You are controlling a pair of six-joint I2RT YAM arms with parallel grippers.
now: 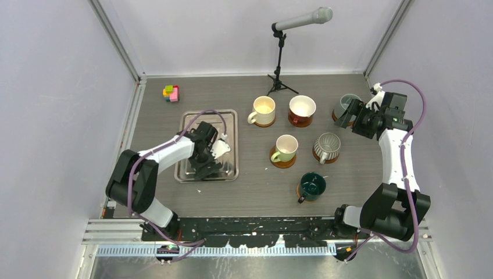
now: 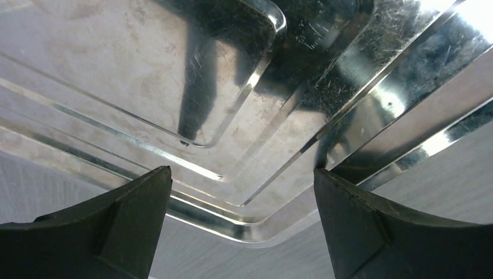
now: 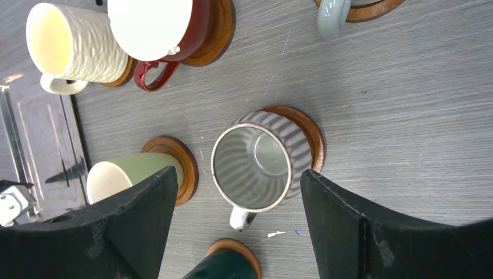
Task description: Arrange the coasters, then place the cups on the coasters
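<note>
Cups (image 1: 286, 145) sit on coasters (image 1: 282, 164); left end effector (image 2: 241, 174) and right end effector (image 3: 238, 170) both spread wide, empty.

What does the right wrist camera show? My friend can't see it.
A ribbed silver-grey cup sits on a coaster, seen from above between two open black fingers. A green cup, a cream cup and a red cup stand nearby on coasters.

Six cups (image 1: 264, 109) stand on coasters (image 1: 283, 164) right of the tray (image 1: 185, 119); blocks (image 1: 171, 93) lie behind it.

Grey wood-grain table (image 1: 256, 186), six coasters (image 1: 283, 165) under cups (image 1: 286, 145), steel tray (image 1: 192, 122), block toy (image 1: 171, 93), microphone stand (image 1: 279, 81)
</note>
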